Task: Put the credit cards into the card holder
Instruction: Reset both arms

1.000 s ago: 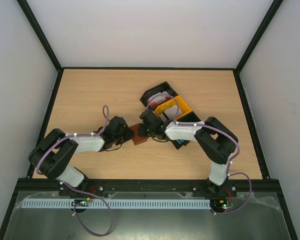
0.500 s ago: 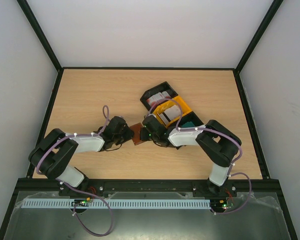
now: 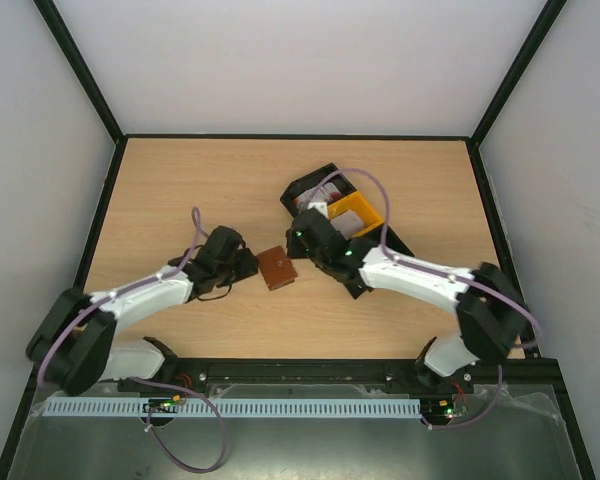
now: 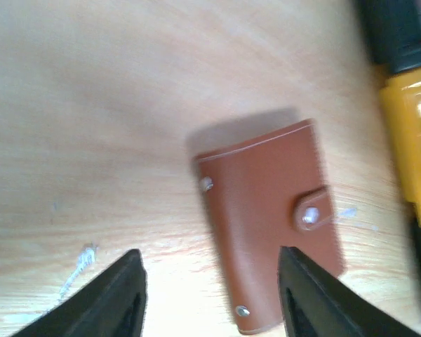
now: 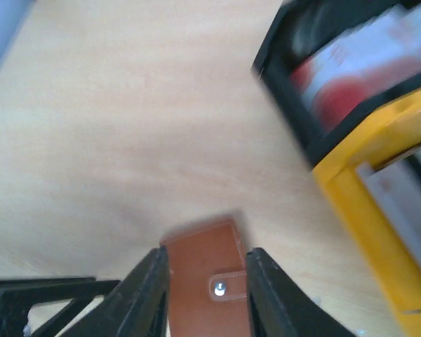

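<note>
The brown leather card holder lies shut and flat on the table, its snap tab up; it also shows in the left wrist view and the right wrist view. My left gripper is open just left of it, fingers apart and touching nothing. My right gripper is open and raised beside the tray; the holder shows through the gap between its fingers. Red-and-white credit cards sit in the tray's black end compartment, and white-grey cards in the yellow one. Teal cards are hidden.
The black-and-yellow three-compartment tray lies slanted right of centre, partly under my right arm. The table is light wood, walled by a black frame and white panels.
Both grippers have drawn back from the card holder. The left moved a little left; the right rose and swung toward the tray. The holder now lies free between them.
</note>
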Available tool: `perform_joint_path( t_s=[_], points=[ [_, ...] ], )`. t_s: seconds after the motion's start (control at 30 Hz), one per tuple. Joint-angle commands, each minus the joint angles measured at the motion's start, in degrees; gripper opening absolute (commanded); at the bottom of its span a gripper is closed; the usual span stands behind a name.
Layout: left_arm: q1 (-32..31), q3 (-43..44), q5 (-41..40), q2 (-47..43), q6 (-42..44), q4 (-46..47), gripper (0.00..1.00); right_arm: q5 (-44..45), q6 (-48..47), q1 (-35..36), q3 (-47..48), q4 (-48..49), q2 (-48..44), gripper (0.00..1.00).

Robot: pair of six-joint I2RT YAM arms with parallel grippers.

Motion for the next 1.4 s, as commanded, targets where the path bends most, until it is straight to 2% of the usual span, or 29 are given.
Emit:
perform_joint_path(
  t_s=[0.0, 0.17, 0.2, 0.27, 0.4, 0.47, 0.53, 0.6, 0.8, 1.07, 1.37],
  points=[
    [0.63, 6.71, -6.17, -10.29, 6.23, -12.4, 0.59, 14.69, -2.67, -1.55, 2.15, -10.14, -9.63, 0.34],
    [0.73, 10.26, -9.79, -22.32, 9.8, -16.94, 0.97, 24.55, -6.14, -2.45, -0.05, -16.74, -21.97, 0.47],
    [0.76, 10.95, -11.02, -24.72, 10.26, -17.8, 0.99, 25.74, -6.89, -2.5, -0.5, -17.51, -24.87, 0.49],
    [0.71, 12.02, -13.86, -29.05, 11.76, -19.51, 1.0, 28.31, -7.68, -2.44, -1.62, -18.84, -31.33, 0.53],
    [0.6, 14.74, -18.95, -35.62, 15.08, -23.83, 0.99, 34.48, -7.06, -2.44, -3.27, -22.02, -41.85, 0.68],
    [0.63, 17.41, -22.83, -37.81, 16.04, -27.26, 0.99, 37.79, -6.79, -2.46, -3.52, -24.0, -46.24, 0.78],
    [0.65, 20.93, -26.76, -39.03, 16.4, -30.73, 0.99, 41.67, -5.48, -2.48, -2.82, -27.08, -49.4, 0.92],
    [0.67, 23.77, -29.39, -40.05, 17.04, -33.23, 0.99, 44.89, -4.15, -2.49, -1.79, -30.48, -51.65, 1.0],
    [0.68, 26.64, -31.78, -43.81, 19.87, -34.58, 1.0, 47.85, -1.14, -2.47, 0.3, -34.27, -56.21, 0.98],
    [0.63, 26.08, -32.85, -49.06, 23.33, -34.37, 0.99, 50.17, 0.69, -2.48, 0.18, -34.71, -60.15, 0.98],
    [0.63, 23.73, -35.23, -50.99, 22.22, -33.53, 0.99, 51.6, 1.16, -2.45, -1.38, -33.29, -62.94, 0.98]
  ],
)
